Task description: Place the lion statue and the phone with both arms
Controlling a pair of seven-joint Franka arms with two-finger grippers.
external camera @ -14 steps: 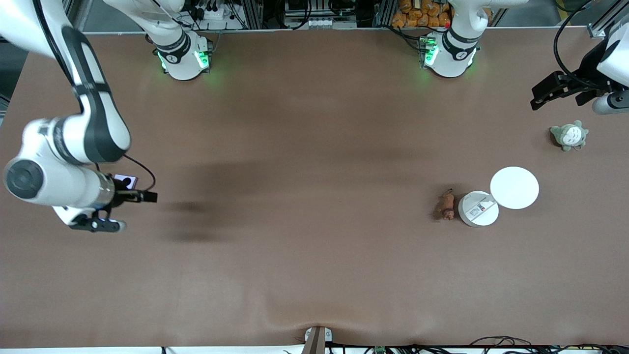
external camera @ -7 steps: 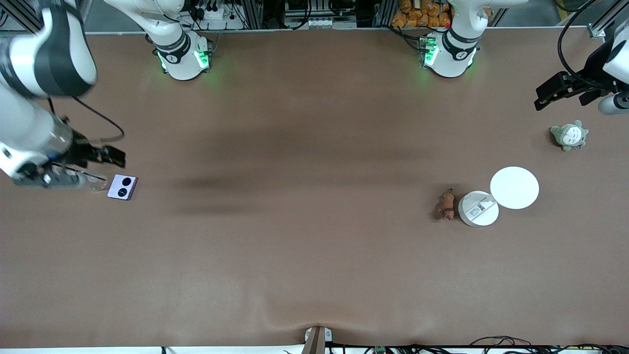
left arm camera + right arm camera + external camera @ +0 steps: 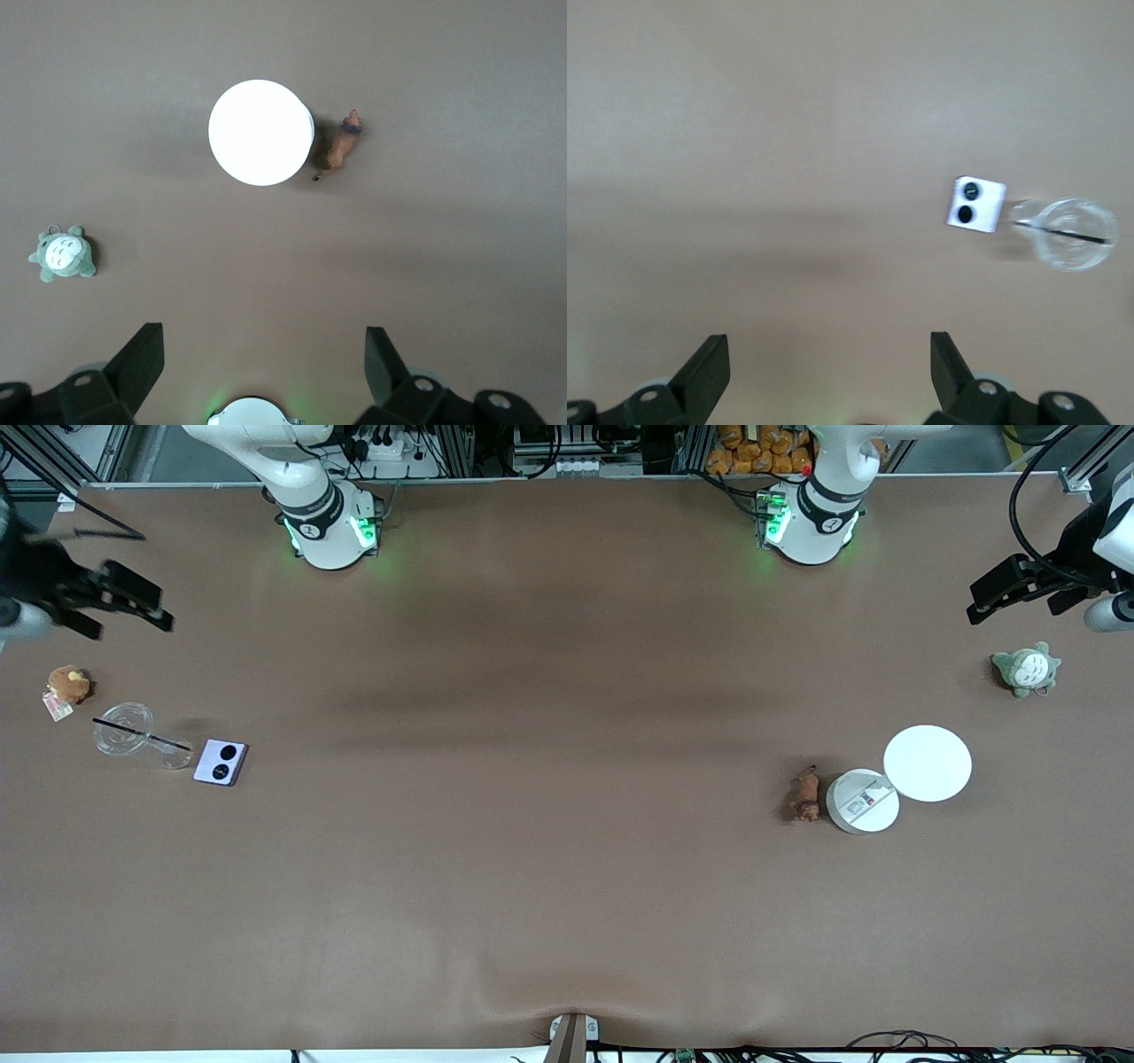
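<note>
The phone [image 3: 221,763], pale lilac with two black circles, lies flat on the table toward the right arm's end; it also shows in the right wrist view [image 3: 975,204]. The lion statue [image 3: 805,794], small and reddish-brown, stands beside a white disc toward the left arm's end, and shows in the left wrist view [image 3: 341,146]. My right gripper [image 3: 155,607] is open and empty, up in the air over the table's edge at the right arm's end [image 3: 830,363]. My left gripper [image 3: 979,602] is open and empty, high over the table near the grey-green plush [image 3: 263,359].
Two white discs [image 3: 928,763] [image 3: 862,801] lie beside the lion statue. A grey-green plush [image 3: 1026,669] sits farther from the camera. A clear glass [image 3: 124,729] with a dark stick lies beside the phone, and an orange-brown plush [image 3: 68,684] sits near it.
My right arm has swung up and away from over the phone toward the table's end, uncovering the phone, glass and orange-brown plush. The phone stays put. The left gripper has barely moved.
</note>
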